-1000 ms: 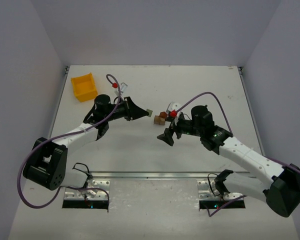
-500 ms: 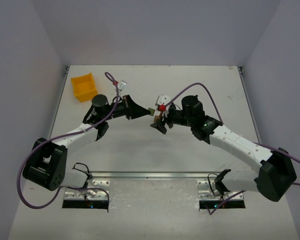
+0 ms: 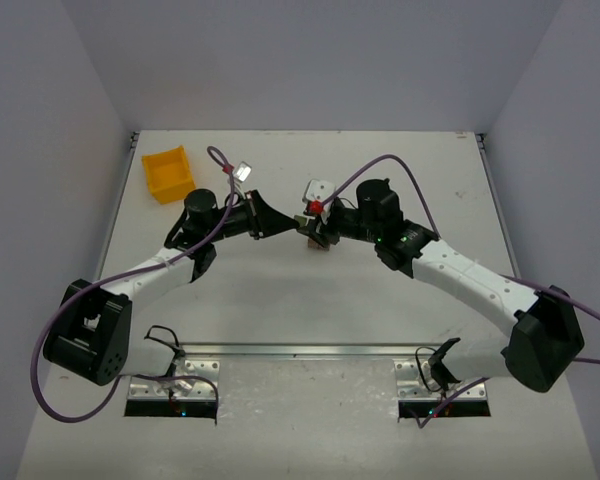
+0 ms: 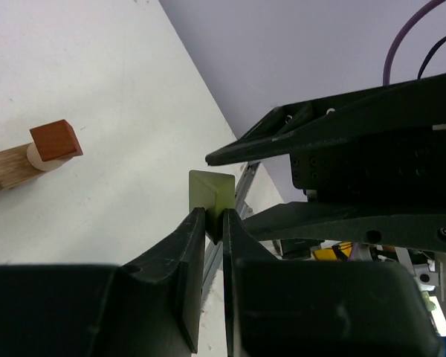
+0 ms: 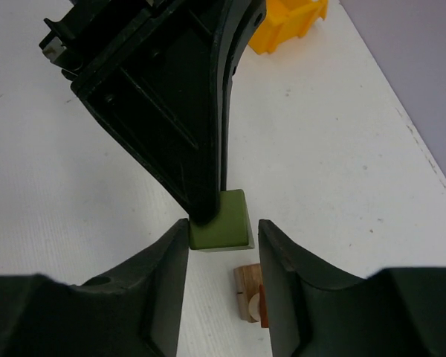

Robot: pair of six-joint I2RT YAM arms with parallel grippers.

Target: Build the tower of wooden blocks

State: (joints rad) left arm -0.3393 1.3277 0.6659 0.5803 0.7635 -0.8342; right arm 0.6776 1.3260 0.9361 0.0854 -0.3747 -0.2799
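Jaws of the left gripper [image 4: 214, 223] pinch an olive-green block [image 4: 210, 192] aloft while the right gripper [image 5: 223, 234] brackets it, jaws part-open, above the small wood block tower [image 5: 247, 297] on the bench [image 5: 342, 186].

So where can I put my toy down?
Bare table stretches from the yellow bin to the far right corner, and nearer, between the arms. Crowded: the middle, where left gripper and right gripper meet at the green block, wood blocks beside.

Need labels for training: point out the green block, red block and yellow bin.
green block [image 5: 232, 222], right wrist view, its top face.
red block [image 4: 56, 140], left wrist view, its top face.
yellow bin [image 3: 175, 190], top view, its near wall.
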